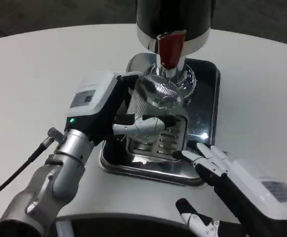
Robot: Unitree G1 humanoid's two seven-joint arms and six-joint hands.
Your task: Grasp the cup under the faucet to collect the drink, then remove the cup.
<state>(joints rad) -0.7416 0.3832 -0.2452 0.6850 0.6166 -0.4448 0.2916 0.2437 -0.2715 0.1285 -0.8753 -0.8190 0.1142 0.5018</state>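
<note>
A clear ribbed cup (153, 101) is held above the slotted drip grate under the dispenser's faucet, whose red tap handle (171, 48) hangs right above it. My left hand (119, 111) grips the cup from its left side, with white fingers (141, 126) wrapped across the cup's front. My right hand (212, 165) is at the tray's front right corner, fingers spread and pointing toward the grate, holding nothing. Whether there is liquid in the cup I cannot tell.
The black and chrome dispenser body (175, 19) rises at the back of the shiny metal drip tray (207, 94). The tray sits on a round white table (40, 74). A black cable (15, 173) runs from my left forearm toward the lower left.
</note>
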